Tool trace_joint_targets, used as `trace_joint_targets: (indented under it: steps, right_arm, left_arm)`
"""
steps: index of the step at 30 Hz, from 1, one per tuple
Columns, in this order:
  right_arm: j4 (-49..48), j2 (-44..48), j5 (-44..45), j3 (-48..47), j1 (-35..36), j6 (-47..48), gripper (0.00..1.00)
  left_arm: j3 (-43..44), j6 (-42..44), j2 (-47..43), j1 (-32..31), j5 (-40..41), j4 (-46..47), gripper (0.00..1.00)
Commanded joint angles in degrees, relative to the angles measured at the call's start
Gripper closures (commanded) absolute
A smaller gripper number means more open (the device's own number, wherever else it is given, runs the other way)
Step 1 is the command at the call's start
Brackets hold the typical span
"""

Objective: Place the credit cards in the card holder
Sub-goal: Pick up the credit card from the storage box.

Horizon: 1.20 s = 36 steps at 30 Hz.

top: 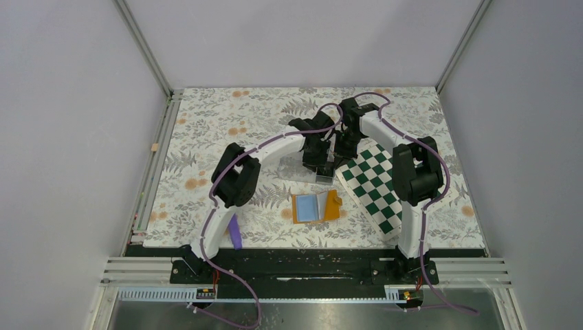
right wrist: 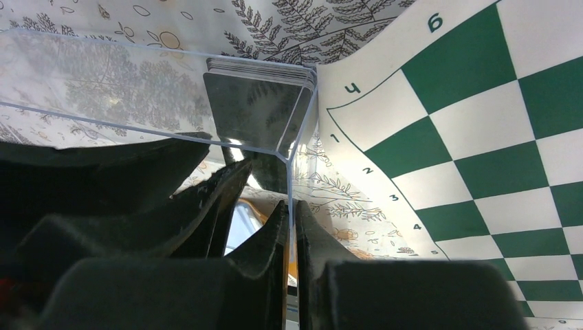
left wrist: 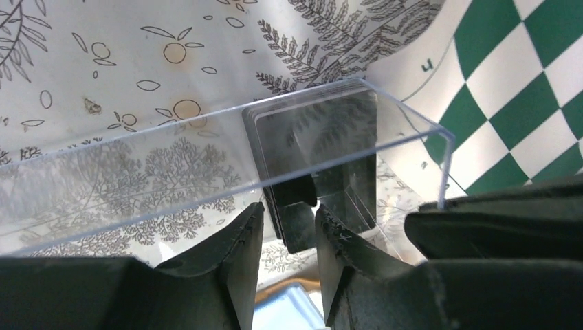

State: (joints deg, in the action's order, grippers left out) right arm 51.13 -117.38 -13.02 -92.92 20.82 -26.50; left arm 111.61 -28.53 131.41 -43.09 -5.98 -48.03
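Right gripper [right wrist: 291,237] is clamped on the end wall of the clear plastic box [left wrist: 137,182]. Left gripper [left wrist: 290,256] has its jaws slightly apart, above the credit cards [left wrist: 309,137]. The cards lie stacked inside the box's right end. The card holder [top: 315,206] lies open, near of the box and apart from it.

White left arm [top: 218,230] and right arm [top: 410,230], bulky black joint housings, looping purple cables [top: 448,180].
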Motion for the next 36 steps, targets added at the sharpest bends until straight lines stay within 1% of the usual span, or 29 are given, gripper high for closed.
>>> trace_joint_targets:
  steps: [1, 4, 6, 7, 11, 18, 28, 34, 35, 36]
  right_arm:
    - [0.97, -0.25, -0.63, 1.56, 0.81, 1.18, 0.95]
    - [0.95, -0.37, -0.67, 1.58, 0.80, 1.24, 0.95]
    - [0.95, -0.45, -0.62, 1.61, 0.75, 1.30, 0.95]
    - [0.94, -0.43, -0.69, 1.66, 0.80, 1.32, 0.95]
    - [0.91, -0.53, -0.74, 1.70, 0.80, 1.36, 0.95]
    - [1.00, -0.48, -0.72, 1.43, 0.80, 1.36, 0.95]
    - [1.06, -0.40, -0.74, 1.69, 0.77, 1.39, 0.95]
    - [1.05, -0.31, -0.66, 1.78, 0.85, 1.48, 0.95]
    - [1.00, -0.33, -0.61, 1.78, 0.81, 1.46, 0.95]
    - [1.02, -0.26, -0.63, 1.78, 0.80, 1.45, 0.95]
  left_arm:
    - [2.39, 0.20, 2.50, -0.39, 0.11, -0.70, 0.69]
    - [2.26, -0.03, 2.49, -0.40, -0.29, -0.19, 0.81]
    - [2.32, 0.08, 2.34, -0.33, -0.46, 0.14, 0.92]
    - [2.35, 0.09, 2.09, -0.39, -0.52, 0.19, 0.95]
    - [2.29, 0.00, 0.45, -0.45, -0.24, 0.54, 0.99]
    - [1.25, -0.43, -3.25, -0.51, -0.46, 3.28, 1.00]
    - [0.55, -0.46, -6.08, -0.53, 1.01, 3.56, 1.00]
    - [-0.11, -0.75, -5.93, -0.52, -1.31, 4.33, 1.00]
    - [-0.86, -0.92, -6.28, -0.55, -2.15, 5.19, 0.99]
    - [-1.59, -1.13, -6.75, -0.59, -2.64, 6.16, 0.96]
